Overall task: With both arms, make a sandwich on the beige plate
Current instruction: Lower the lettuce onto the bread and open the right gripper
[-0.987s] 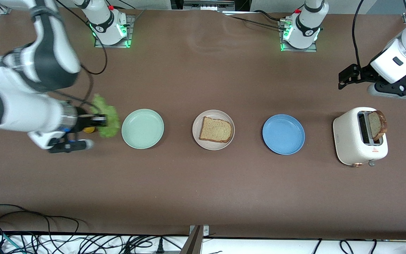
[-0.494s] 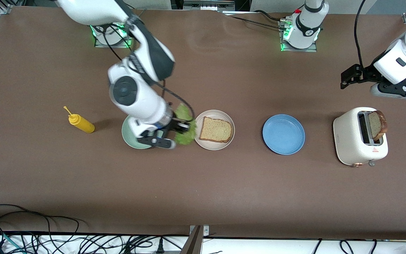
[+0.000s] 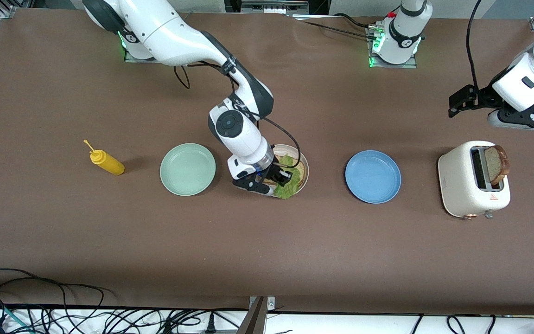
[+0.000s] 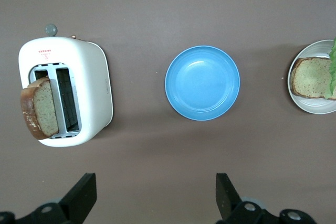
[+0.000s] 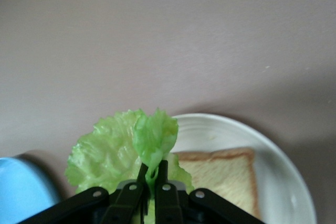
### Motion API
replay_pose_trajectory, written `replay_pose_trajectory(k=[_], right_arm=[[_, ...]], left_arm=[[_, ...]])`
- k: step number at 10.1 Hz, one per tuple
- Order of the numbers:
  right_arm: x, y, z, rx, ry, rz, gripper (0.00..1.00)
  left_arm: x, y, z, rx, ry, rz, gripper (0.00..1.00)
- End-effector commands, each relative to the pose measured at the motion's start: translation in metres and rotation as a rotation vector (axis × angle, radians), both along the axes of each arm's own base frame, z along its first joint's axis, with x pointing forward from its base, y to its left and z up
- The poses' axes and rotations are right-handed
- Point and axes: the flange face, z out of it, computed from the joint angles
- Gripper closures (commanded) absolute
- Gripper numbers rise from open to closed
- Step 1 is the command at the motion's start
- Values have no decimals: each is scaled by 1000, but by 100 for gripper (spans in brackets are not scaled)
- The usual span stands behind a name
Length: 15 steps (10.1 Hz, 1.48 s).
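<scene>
My right gripper point(image 3: 282, 176) is shut on the ruffled green lettuce leaf point(image 3: 291, 184) and holds it just over the beige plate point(image 3: 305, 168). In the right wrist view the jaws point(image 5: 151, 169) pinch the leaf point(image 5: 105, 150) above the plate point(image 5: 231, 127), where one tan bread slice point(image 5: 226, 174) lies. The arm hides most of that slice in the front view. A second bread slice point(image 3: 497, 164) stands in the white toaster point(image 3: 461, 185). My left gripper point(image 3: 454, 104) is open and empty point(image 4: 155, 203), over the table by the toaster point(image 4: 89, 82), and waits.
A blue plate point(image 3: 372, 176) lies between the beige plate and the toaster. A mint-green plate point(image 3: 187, 169) lies beside the beige plate toward the right arm's end. A yellow squeeze bottle point(image 3: 104, 161) lies past it. Cables run along the table's front edge.
My right arm has swung with the lettuce from beside the yellow bottle, across the mint-green plate, to over the beige plate. The left arm has hardly moved.
</scene>
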Motion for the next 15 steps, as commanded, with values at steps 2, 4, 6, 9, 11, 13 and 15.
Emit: replay_pose_trajectory(k=[2, 4, 6, 9, 11, 13, 15], right_arm=[[-2, -3, -9, -49, 57, 15, 100], [-8, -1, -12, -51, 111, 9, 100], [-11, 1, -15, -8, 163, -26, 100], [-25, 17, -20, -3, 171, -11, 100], [-26, 17, -23, 0, 176, -17, 34], [-24, 18, -18, 13, 198, -101, 0], [-20, 15, -4, 20, 196, -110, 0]], left_arm=[[-2, 2, 4, 18, 4, -13, 0], [-2, 3, 5, 18, 4, -12, 0], [-2, 2, 5, 17, 3, -15, 0], [-1, 6, 5, 17, 3, -7, 0], [-1, 9, 4, 17, 6, -1, 0], [-1, 9, 3, 17, 6, -2, 0], [-1, 9, 3, 16, 6, -2, 0]])
